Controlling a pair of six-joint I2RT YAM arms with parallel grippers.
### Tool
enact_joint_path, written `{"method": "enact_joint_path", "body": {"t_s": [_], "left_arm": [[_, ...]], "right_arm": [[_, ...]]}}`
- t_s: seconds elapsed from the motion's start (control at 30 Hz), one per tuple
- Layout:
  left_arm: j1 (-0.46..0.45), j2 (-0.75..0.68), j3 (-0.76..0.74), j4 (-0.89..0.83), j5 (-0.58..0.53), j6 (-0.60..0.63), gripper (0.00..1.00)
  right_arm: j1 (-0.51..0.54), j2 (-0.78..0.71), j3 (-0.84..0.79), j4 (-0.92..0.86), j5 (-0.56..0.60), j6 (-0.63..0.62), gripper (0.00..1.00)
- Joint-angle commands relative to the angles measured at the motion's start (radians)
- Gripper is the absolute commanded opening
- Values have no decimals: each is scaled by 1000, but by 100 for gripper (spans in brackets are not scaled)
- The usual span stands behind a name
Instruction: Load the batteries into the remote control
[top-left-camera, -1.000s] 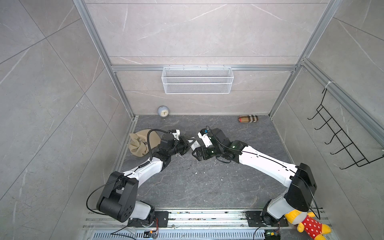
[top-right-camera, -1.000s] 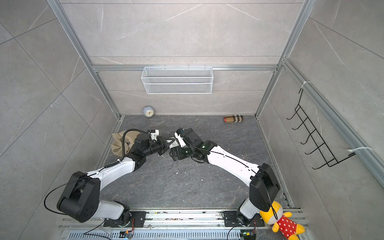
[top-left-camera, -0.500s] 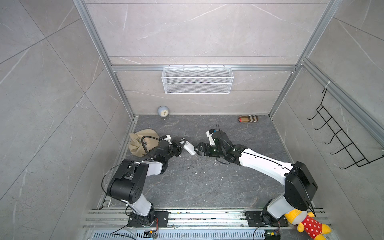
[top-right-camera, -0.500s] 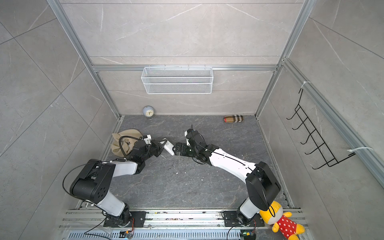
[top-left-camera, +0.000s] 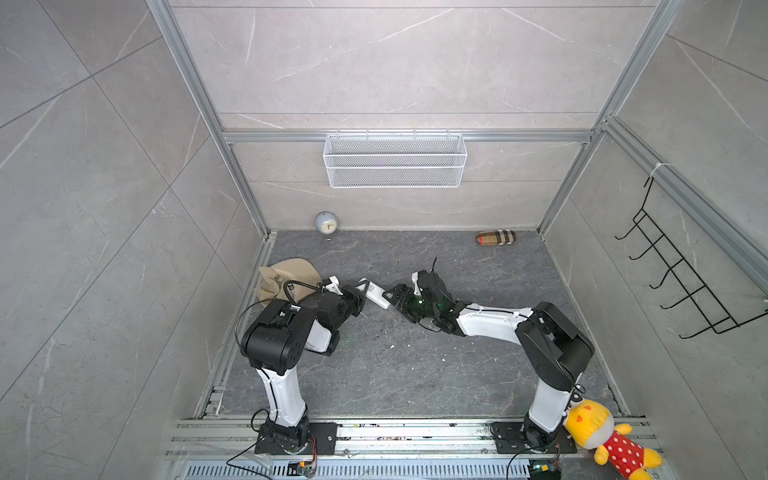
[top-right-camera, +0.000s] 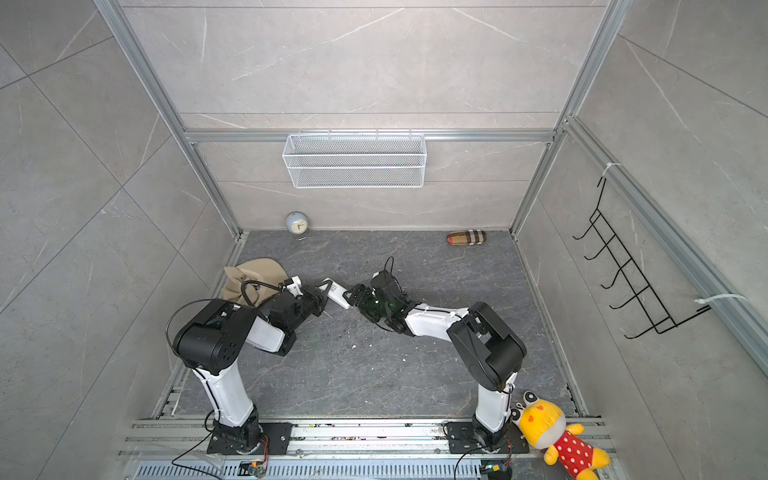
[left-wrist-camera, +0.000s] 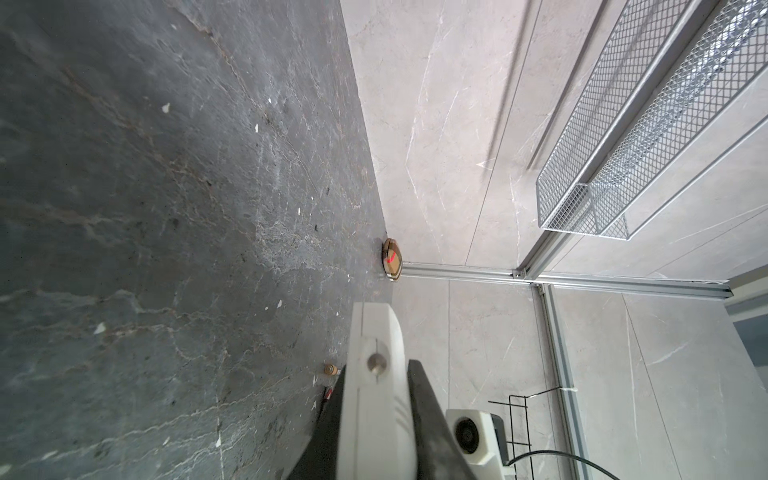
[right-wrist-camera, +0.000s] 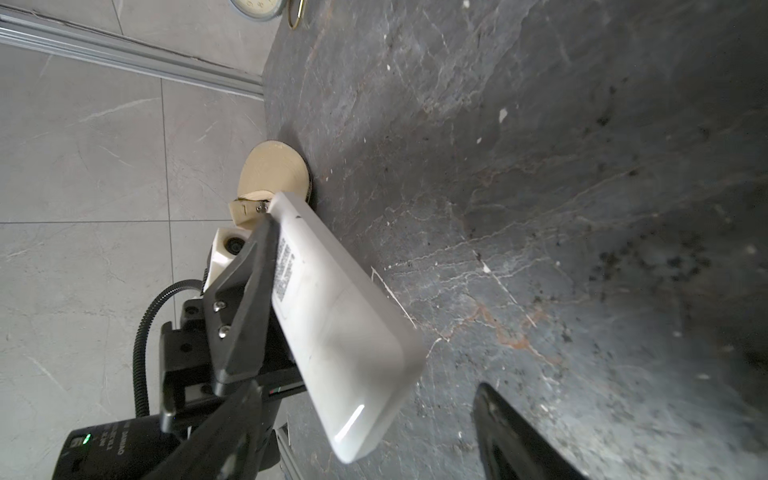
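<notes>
1. Right wrist view: the left claw (right-wrist-camera: 277, 245) is clamped on one end of the white remote control (right-wrist-camera: 332, 324), whose plain back with its printed label faces the camera over the dark surface (right-wrist-camera: 561, 187).
2. The clamped end is the one nearer the tan hat (right-wrist-camera: 270, 170).
3. The right claw (right-wrist-camera: 368, 388) stands with jaws apart, flanking the free end farther from the hat.

The remote control (right-wrist-camera: 332, 324) is white, with a block of dark print on its back. The table (top-left-camera: 395, 374) is dark grey with pale veins. The pouch (top-left-camera: 496, 238) is tan plaid with a red mark. The plush toy (top-left-camera: 592, 424) is yellow, its dress red with white dots. The hat (top-left-camera: 291, 272) is beige.
</notes>
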Motion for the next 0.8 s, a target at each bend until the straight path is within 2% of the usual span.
{"method": "enact_joint_path", "body": {"t_s": [0.0, 0.37, 0.53, 0.77], "left_arm": [[-6, -32, -14, 96, -64, 14, 0], [-22, 12, 26, 96, -77, -12, 0], [-27, 32, 27, 97, -81, -24, 0], [-26, 45, 23, 98, -113, -22, 0]], "right_arm": [[5, 51, 19, 101, 6, 81, 75], [13, 117, 28, 191, 20, 144, 65], [22, 145, 51, 179, 14, 161, 62], [28, 162, 31, 212, 31, 191, 44]]}}
